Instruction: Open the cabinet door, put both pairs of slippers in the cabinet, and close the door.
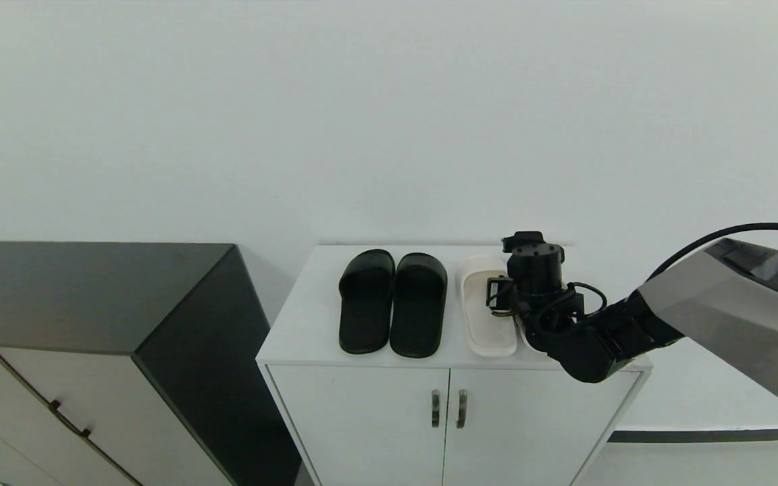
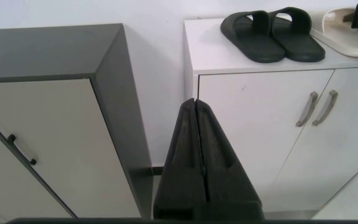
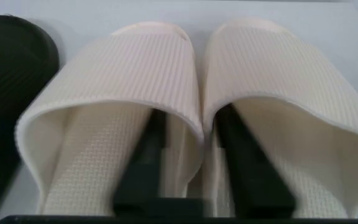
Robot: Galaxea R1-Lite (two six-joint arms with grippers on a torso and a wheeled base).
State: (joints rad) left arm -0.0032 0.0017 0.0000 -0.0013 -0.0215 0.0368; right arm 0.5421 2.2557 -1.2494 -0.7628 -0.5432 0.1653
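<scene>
Evidently nothing is stowed yet: cabinet doors (image 1: 396, 425) are seen shut, black slippers (image 1: 392, 304) are left on top, and cream slippers (image 3: 135, 93) are straddled by the half-open right pincer (image 3: 190, 124).

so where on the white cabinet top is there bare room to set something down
Widest bare patch on the white cabinet top: between its left edge and the black slippers. A thin strip runs along the front edge. The right side is crowded: white slippers with the right hand in them. The dark cabinet top alongside is bare.
</scene>
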